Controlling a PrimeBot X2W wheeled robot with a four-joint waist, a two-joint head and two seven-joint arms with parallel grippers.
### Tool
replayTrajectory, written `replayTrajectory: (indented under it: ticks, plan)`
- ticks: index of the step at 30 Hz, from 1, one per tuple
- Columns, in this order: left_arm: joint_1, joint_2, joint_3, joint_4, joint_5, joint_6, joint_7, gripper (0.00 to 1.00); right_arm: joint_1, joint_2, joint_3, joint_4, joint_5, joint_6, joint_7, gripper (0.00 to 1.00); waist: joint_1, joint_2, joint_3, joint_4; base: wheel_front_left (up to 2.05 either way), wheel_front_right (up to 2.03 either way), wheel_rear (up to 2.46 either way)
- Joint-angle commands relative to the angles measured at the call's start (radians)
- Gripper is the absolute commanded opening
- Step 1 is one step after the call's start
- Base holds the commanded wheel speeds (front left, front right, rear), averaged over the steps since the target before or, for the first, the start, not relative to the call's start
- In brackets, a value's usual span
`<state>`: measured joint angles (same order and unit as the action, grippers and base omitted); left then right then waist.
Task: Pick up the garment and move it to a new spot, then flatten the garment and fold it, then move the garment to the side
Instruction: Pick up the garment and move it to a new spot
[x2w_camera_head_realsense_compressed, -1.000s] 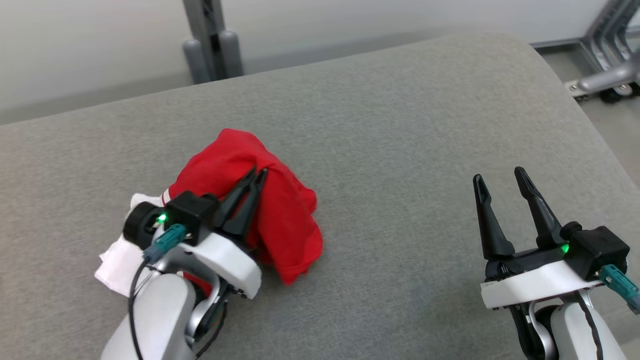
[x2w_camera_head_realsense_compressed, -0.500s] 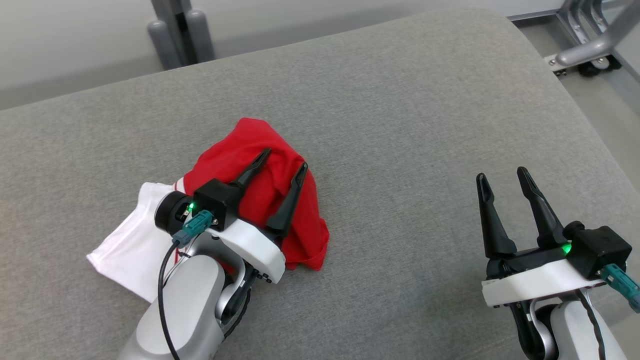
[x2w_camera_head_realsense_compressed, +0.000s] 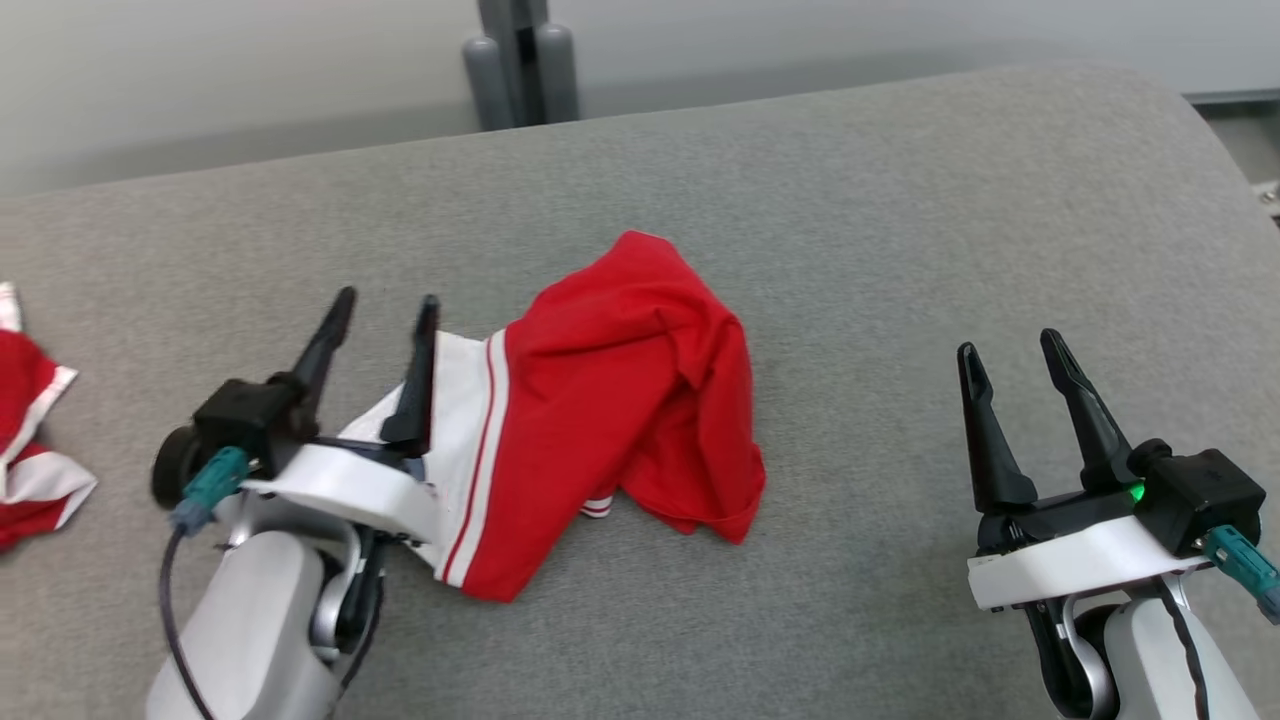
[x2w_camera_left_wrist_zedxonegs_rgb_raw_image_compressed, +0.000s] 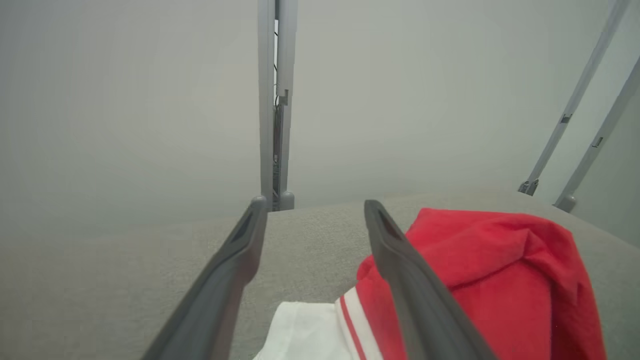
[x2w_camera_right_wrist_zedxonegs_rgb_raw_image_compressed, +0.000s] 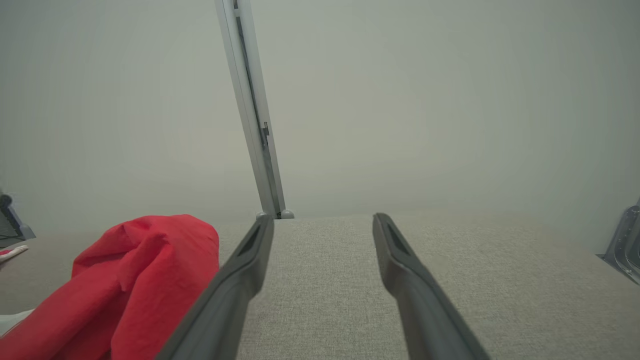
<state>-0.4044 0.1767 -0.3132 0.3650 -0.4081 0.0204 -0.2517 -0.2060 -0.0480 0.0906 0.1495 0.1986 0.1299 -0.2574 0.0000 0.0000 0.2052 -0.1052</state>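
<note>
Red cloth with a white, red-striped band, the garment (x2w_camera_head_realsense_compressed: 620, 400) lies bunched near the middle of the grey padded bench (x2w_camera_head_realsense_compressed: 900, 200), its band toward 8 o'clock and its crumpled bulk toward 3 o'clock in the head view. The left end effector (x2w_camera_head_realsense_compressed: 388, 297) sits at 8 o'clock with its fingers spread and nothing between them. The right end effector (x2w_camera_head_realsense_compressed: 1008, 343) waits at 4 o'clock, well apart from the cloth, equally spread and empty. We judge the garment to be set down at its spot and flattening to be the step in hand. To do it well, we would pinch the striped band at one end with the left, bring the right in to a far edge of the red heap, and draw the two apart low over the bench so the folds slide out rather than lift and tumble. We cannot tell what sort of garment it is, nor where its corners lie inside the folds. The white part runs under the left wrist housing and is hidden there, and whether the inner finger touches it is unclear. A second red-and-white cloth (x2w_camera_head_realsense_compressed: 25, 440) at 9 o'clock is cut off by the frame edge, and a grey post (x2w_camera_head_realsense_compressed: 520, 60) stands at 12 o'clock.
</note>
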Motion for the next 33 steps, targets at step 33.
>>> replayTrajectory:
  ticks: [33]
  plan:
    - [0.425, 0.136, 0.12, -0.348, -0.029, 0.184, 0.087, 1.0, 0.178, -0.006, -0.039, -0.05, -0.022, 0.002, 0.081, 1.0, 0.0, 0.0, -0.199, 0.089, 0.0, 0.0, 0.0]
